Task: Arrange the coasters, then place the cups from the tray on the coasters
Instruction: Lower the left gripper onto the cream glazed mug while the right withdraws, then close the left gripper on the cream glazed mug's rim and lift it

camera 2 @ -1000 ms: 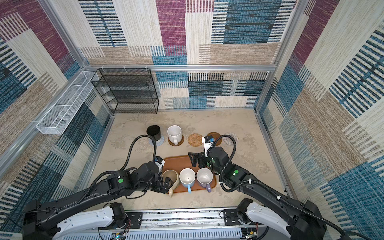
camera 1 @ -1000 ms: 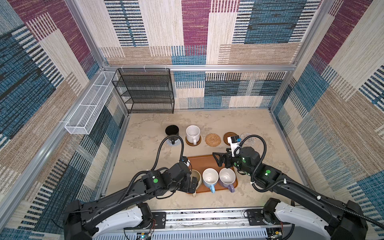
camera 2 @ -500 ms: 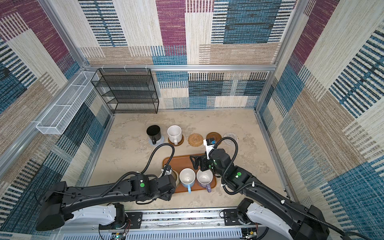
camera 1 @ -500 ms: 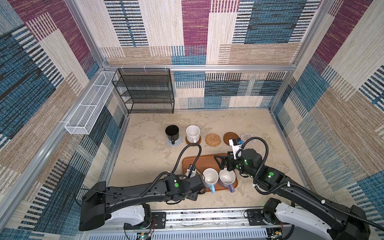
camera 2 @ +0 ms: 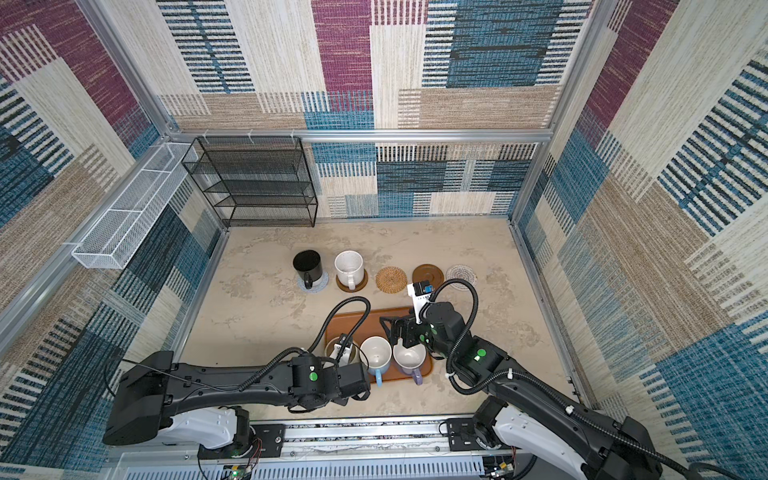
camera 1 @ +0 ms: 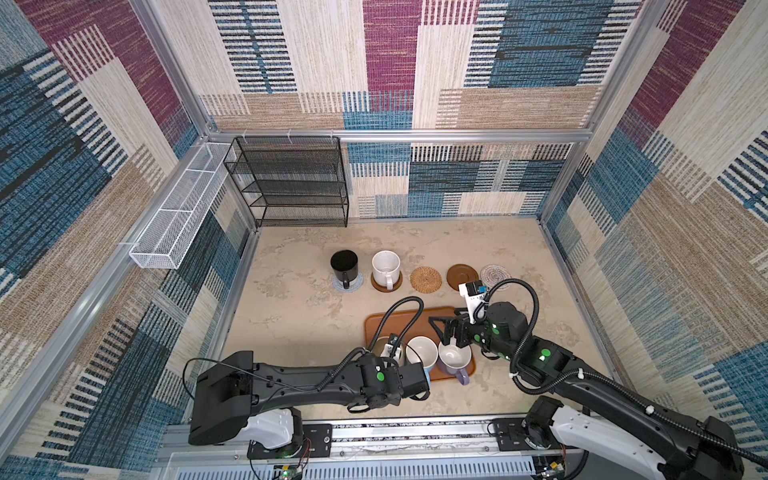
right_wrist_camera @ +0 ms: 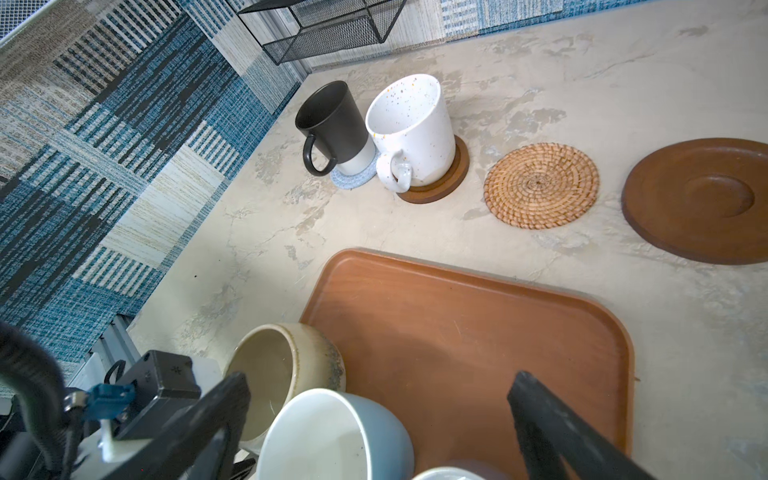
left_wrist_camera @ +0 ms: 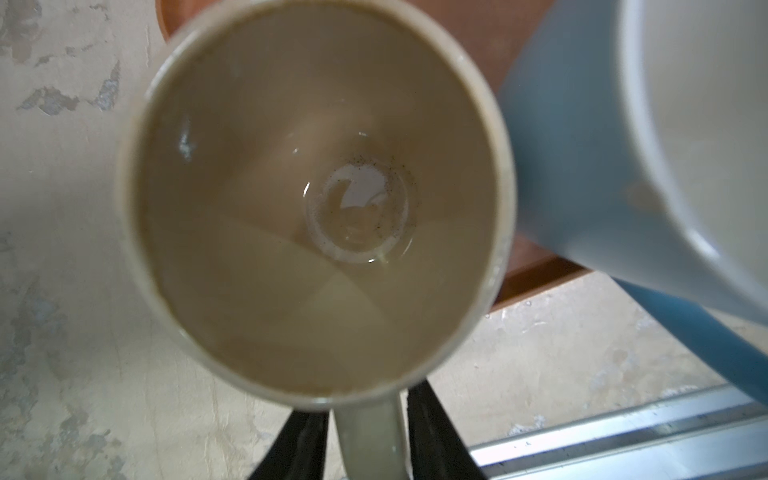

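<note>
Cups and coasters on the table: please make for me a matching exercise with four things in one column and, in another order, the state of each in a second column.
Column A
1. black mug
2. white mug
3. beige mug
4. rattan coaster

Column B
a. stands on a dark brown wooden coaster
b. nothing stands on it
c. stands on the blue-grey woven coaster
d. its handle is between the fingers of the left gripper

Pairs: 1-c, 2-a, 3-d, 4-b
</note>
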